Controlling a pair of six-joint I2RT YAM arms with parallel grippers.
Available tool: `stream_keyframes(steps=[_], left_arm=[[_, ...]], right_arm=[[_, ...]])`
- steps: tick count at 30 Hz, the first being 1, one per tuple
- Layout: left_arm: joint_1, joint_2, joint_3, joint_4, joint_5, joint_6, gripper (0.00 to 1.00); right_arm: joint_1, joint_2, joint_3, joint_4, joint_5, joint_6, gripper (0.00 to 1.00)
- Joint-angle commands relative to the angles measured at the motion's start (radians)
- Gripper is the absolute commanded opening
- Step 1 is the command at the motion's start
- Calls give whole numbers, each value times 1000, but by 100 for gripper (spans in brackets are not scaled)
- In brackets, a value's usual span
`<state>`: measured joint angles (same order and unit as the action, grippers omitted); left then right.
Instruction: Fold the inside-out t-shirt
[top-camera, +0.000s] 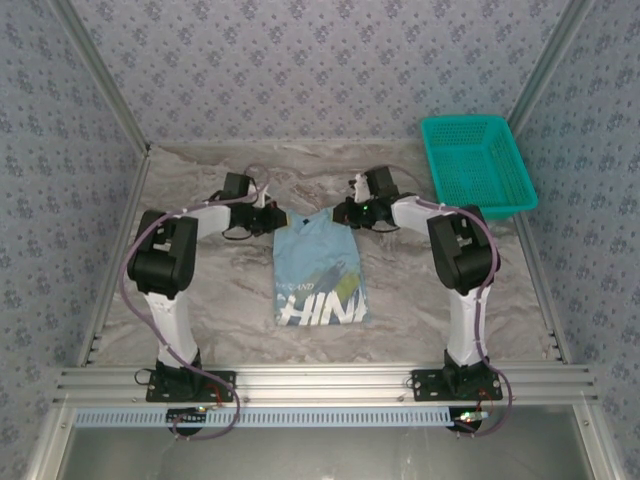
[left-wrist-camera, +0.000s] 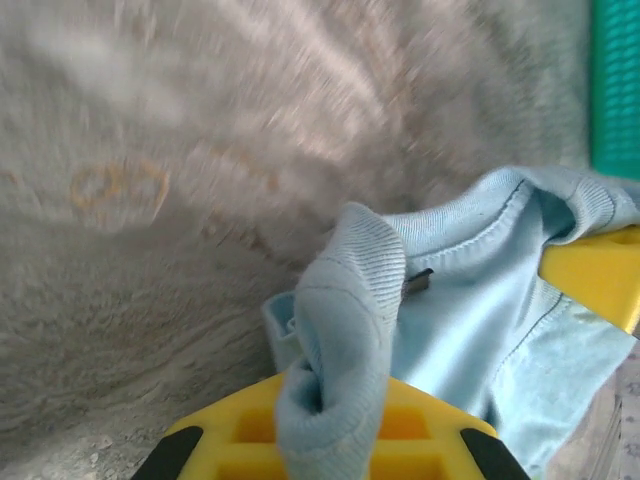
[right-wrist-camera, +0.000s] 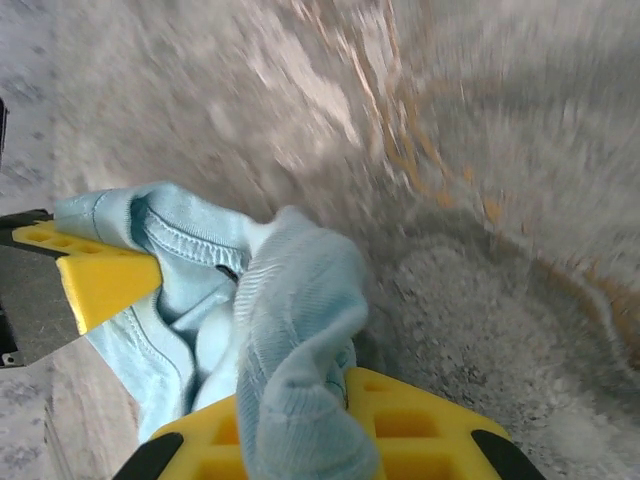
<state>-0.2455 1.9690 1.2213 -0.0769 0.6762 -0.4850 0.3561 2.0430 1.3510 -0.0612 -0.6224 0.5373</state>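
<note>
The inside-out t-shirt (top-camera: 318, 265) is light blue and lies folded narrow in the middle of the table, with white lettering at its near end. My left gripper (top-camera: 272, 218) is at its far left corner and my right gripper (top-camera: 345, 213) at its far right corner. In the left wrist view the yellow jaws of the left gripper (left-wrist-camera: 330, 420) are shut on a bunched ribbed edge of the t-shirt (left-wrist-camera: 470, 320). In the right wrist view the right gripper (right-wrist-camera: 310, 430) is likewise shut on a bunch of the t-shirt (right-wrist-camera: 290, 300). Each wrist view also catches the other gripper's yellow finger.
A teal mesh basket (top-camera: 477, 165) stands at the back right of the marbled table (top-camera: 200, 290), and its edge (left-wrist-camera: 615, 90) shows in the left wrist view. Patterned walls with metal rails close in the sides and back.
</note>
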Motion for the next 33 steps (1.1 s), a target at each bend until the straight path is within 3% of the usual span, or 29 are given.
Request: stream_keyframes(steps=[1,8,13,18,23,28,33], left_arm=[[15,-86,101,54,-4,-17,0],[23,-130,327,-7,-17,-6,0],[19,-214,355,-1,-1,12,0],[-12,-327,165,47,18,38,0],[-89,-466,-89,87,40,40,0],[-213,-613,-327,29,-25,45,0],[-282,-678,-478,47,-110,-28,0]], right_arm=[[-24,-83,106,56,-30,13,1],[-40,-116,317,65,-18,6,0],[-42,-209,296,132,-13,-52,0],[-38,-349,47,222,-29,-113,0],[-16,-537,-319,315,-26,-143,1],[63,-714,-655,353,28,-137,3],[127,-831,-853,378,123,-98,3]])
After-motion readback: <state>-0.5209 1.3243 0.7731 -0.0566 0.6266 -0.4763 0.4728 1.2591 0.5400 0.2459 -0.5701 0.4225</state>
